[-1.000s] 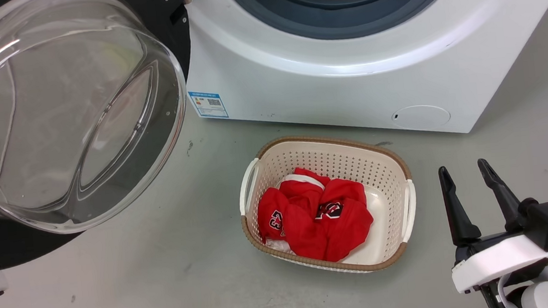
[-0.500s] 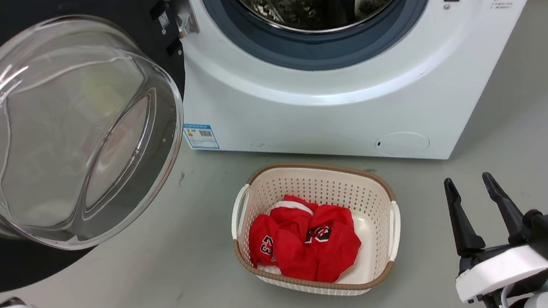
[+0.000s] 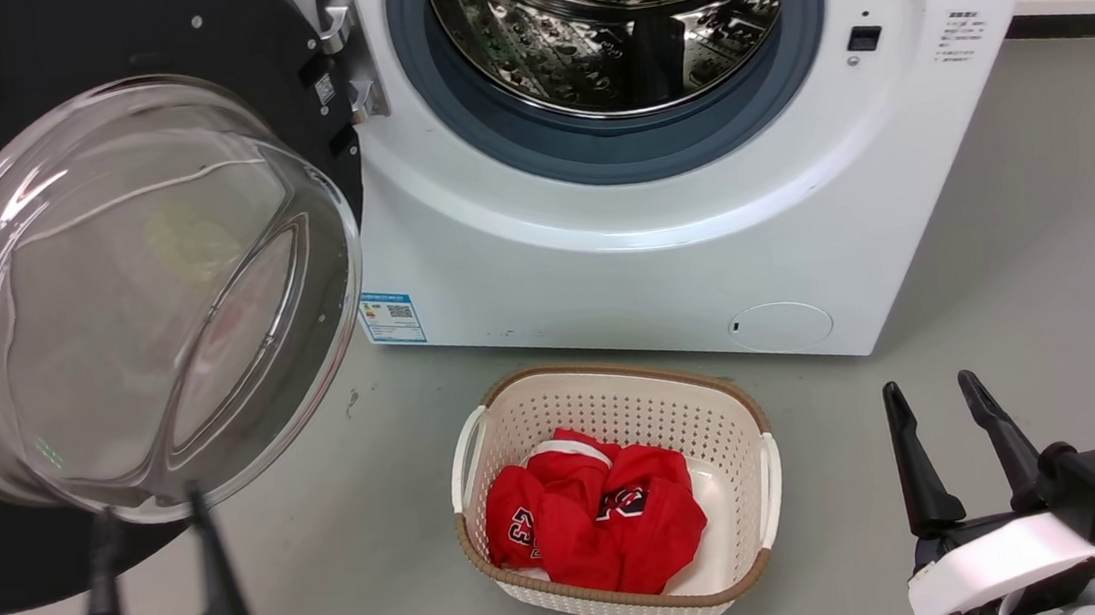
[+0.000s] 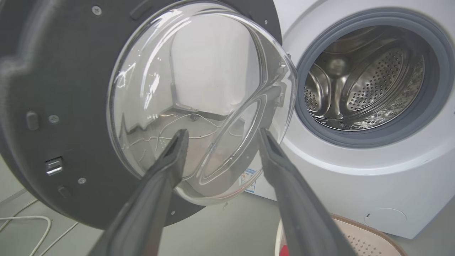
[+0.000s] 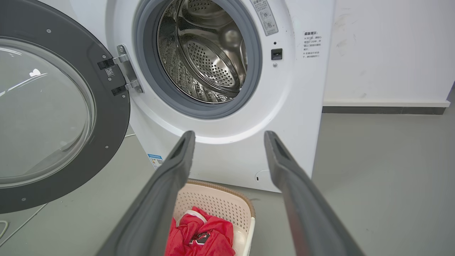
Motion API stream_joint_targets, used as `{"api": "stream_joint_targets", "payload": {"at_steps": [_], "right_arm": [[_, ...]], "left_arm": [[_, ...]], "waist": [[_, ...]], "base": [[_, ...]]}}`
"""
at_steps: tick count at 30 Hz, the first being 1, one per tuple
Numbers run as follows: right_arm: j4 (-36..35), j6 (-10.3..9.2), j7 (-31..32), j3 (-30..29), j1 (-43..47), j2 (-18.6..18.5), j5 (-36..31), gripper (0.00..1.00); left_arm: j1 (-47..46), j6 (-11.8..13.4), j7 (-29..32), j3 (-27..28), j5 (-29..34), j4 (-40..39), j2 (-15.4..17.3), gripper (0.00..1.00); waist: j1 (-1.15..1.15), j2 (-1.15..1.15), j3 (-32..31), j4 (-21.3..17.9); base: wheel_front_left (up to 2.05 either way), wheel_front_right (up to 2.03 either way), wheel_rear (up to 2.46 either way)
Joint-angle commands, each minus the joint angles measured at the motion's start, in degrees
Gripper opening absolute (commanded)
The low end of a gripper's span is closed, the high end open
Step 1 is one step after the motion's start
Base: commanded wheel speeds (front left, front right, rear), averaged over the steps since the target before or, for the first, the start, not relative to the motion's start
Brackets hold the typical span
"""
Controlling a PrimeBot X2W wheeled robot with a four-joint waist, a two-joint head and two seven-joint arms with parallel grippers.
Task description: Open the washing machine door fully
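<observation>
The washing machine door (image 3: 134,287), round and shiny black with a clear bulging glass bowl, hangs wide open left of the white boxy washing machine (image 3: 603,262). Our left gripper (image 3: 150,508) by its lower rim and our right gripper (image 3: 928,384) over bare floor (image 3: 1054,249) are both open and hold nothing.

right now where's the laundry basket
In the head view the laundry basket sits on the floor before the washing machine, right of its open door.

A cream perforated laundry basket (image 3: 617,406) with a brown rim and white handles sits on the grey floor (image 3: 1052,229), holding a crumpled red jersey (image 3: 594,524) with white trim, while a white cable (image 4: 35,217) trails across the floor and a dark baseboard (image 5: 384,110) runs under the white wall (image 5: 387,49).
</observation>
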Motion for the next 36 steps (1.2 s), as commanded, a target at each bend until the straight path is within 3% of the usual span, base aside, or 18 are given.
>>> {"api": "stream_joint_targets", "payload": {"at_steps": [1,6,13,25,36], "right_arm": [[-0.32,-0.02,0.14,0.15,0.48,0.07,-0.16,1.00],[-0.94,-0.02,0.37,0.55,0.54,0.07,-0.34,1.00],[-2.17,-0.02,0.83,0.51,0.72,0.07,-1.73,1.00],[-5.02,-0.02,1.87,-0.02,1.65,0.07,-2.64,1.00],[-4.32,-0.02,1.55,-0.06,0.96,0.07,-1.90,1.00]], "left_arm": [[-0.19,-0.08,-0.14,-0.94,-0.24,-0.06,-0.09,1.00],[-2.80,-0.42,-0.14,-7.18,0.33,0.30,-0.07,1.00],[-6.30,-1.62,-0.13,-11.05,1.23,2.71,-0.07,1.00],[-6.15,-0.95,-0.14,-13.11,0.02,4.90,-0.07,1.00],[-6.79,-0.52,-0.14,-13.24,-0.13,5.09,-0.08,1.00]], "waist": [[0.00,0.00,-0.16,-0.31],[0.00,0.00,-0.54,-2.07],[0.00,0.00,-1.06,-5.62],[0.00,0.00,-1.00,-9.46],[0.00,0.00,-0.48,-9.63]], "base": [[0.00,0.00,0.00],[0.00,0.00,0.00],[0.00,0.00,0.00],[0.00,0.00,0.00],[0.00,0.00,0.00]]}}
